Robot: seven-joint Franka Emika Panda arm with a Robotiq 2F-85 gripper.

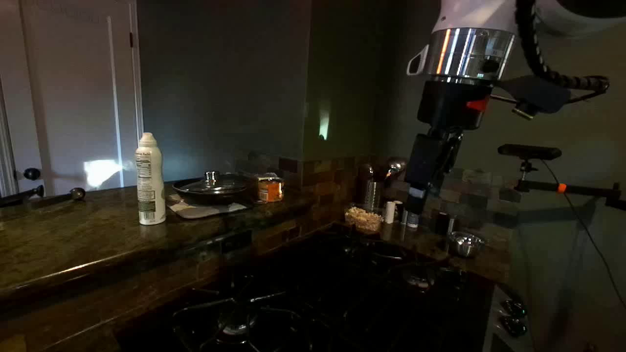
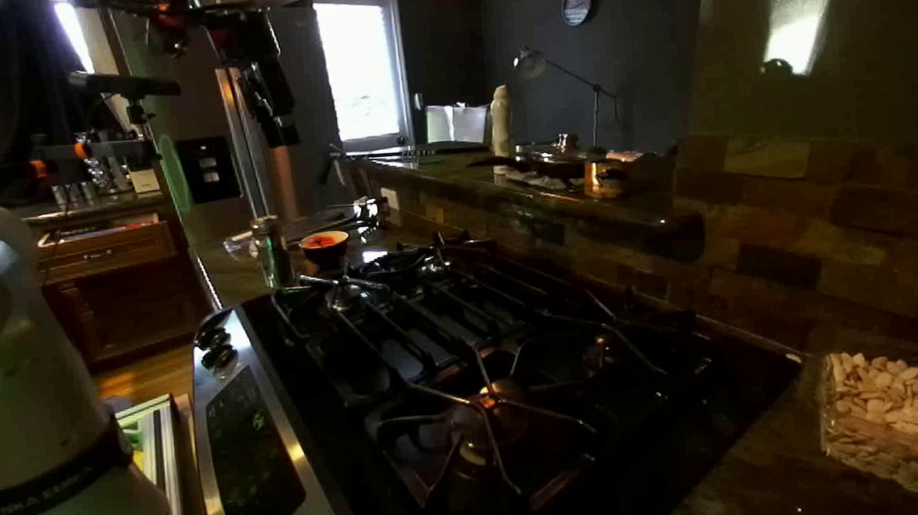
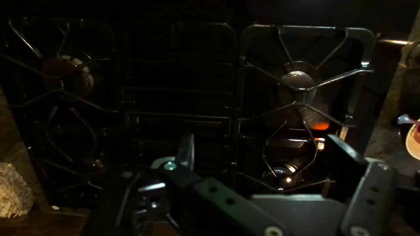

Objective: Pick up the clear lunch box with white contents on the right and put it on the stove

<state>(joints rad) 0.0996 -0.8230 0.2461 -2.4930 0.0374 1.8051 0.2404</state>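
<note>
The clear lunch box with whitish lumpy contents (image 1: pixel 363 220) sits on the counter beside the stove. It also shows in an exterior view at the lower right (image 2: pixel 899 425) and at the lower left edge of the wrist view (image 3: pixel 14 191). The black stove (image 2: pixel 434 356) with metal grates fills most of the wrist view (image 3: pixel 177 101) and lies in the lower part of an exterior view (image 1: pixel 342 303). My gripper (image 3: pixel 259 139) is open and empty, with its fingers wide apart. It hangs above the stove (image 1: pixel 413 217) (image 2: pixel 285 132), apart from the box.
A raised ledge behind the stove bears a tall white bottle (image 1: pixel 151 183), a lidded pan (image 1: pixel 210 188) and an orange jar (image 1: pixel 270 189). Small containers (image 1: pixel 390 212) stand near the box. A bowl with orange-red contents (image 2: pixel 325 249) and a glass shaker (image 2: pixel 269 250) stand beside the stove.
</note>
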